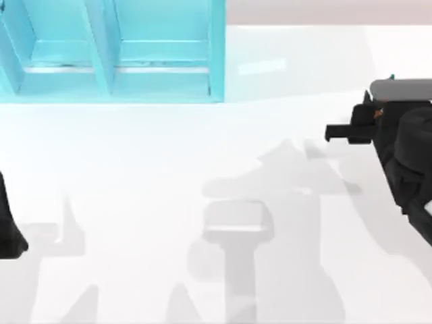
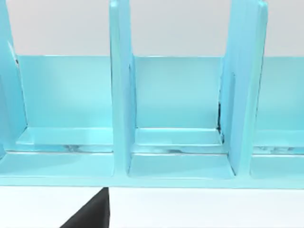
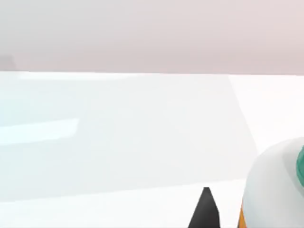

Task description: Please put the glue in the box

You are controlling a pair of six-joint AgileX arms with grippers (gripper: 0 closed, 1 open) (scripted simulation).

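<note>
While my left arm (image 1: 8, 229) idles at the table's left edge, the box (image 1: 115, 61) stands far to the left of my right gripper (image 1: 368, 125). The glue (image 3: 273, 190) sits right at its fingers; whether they clamp it, I cannot tell. I should carry it level, clearing the box's front lip.

The right gripper (image 1: 368, 125) covers nearly all of the glue (image 1: 378, 113) from above, leaving an orange speck and a teal tip beside it. In the right wrist view the glue (image 3: 275, 190), close beside a dark fingertip (image 3: 205, 213), is cut by the picture's edge. The left arm (image 1: 8, 226) and the box (image 1: 111, 50) are cut by the top view's edges, and whether either gripper's fingers are apart cannot be told.
</note>
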